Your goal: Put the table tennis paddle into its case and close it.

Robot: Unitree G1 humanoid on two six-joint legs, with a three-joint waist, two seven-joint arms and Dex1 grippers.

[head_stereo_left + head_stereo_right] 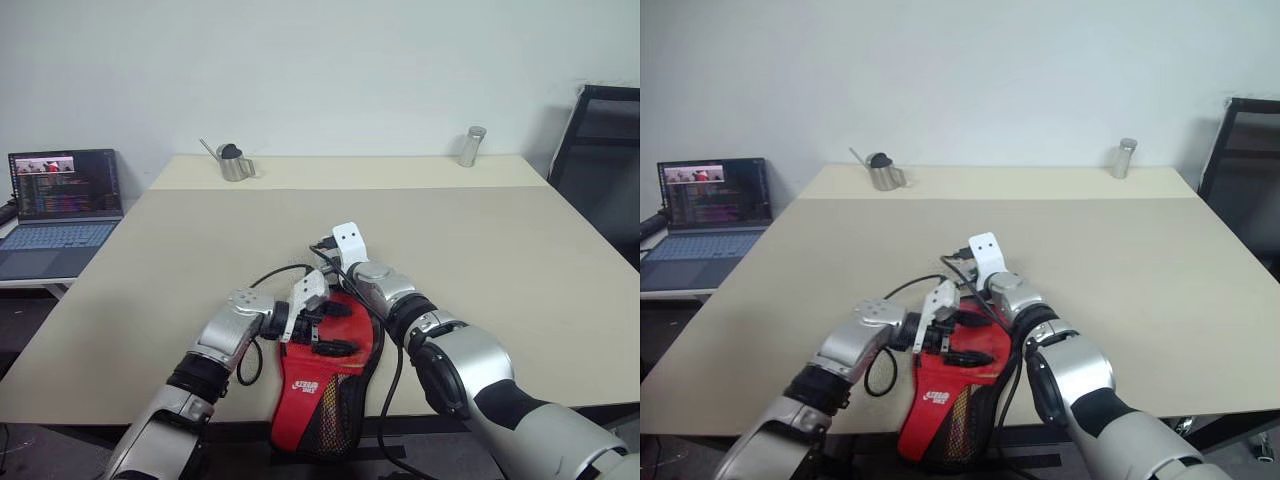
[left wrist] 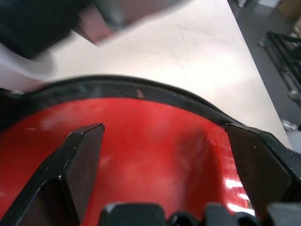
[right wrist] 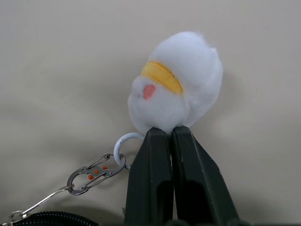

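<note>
Head view: the case [image 1: 325, 395] lies with its lid down at the near table [image 1: 480, 250] edge, red outside up, the arms hiding its far end. Left wrist: left gripper [image 2: 164, 136] spread wide over the case's red outside. Right wrist: right gripper [image 3: 168, 133] pinches a white plush charm [image 3: 181, 82], clipped to the zip.

red and black case [image 1: 325, 395], white plush charm [image 3: 178, 92]

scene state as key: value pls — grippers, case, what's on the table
left gripper: open, fingers spread over the red outside of the case
right gripper: shut on white plush charm
charm link: ring and metal clip lead to the case's zip edge
case: lid down, hanging over the table near edge
far edge: metal watering can, metal cylinder
side desk: laptop, screen on
</note>
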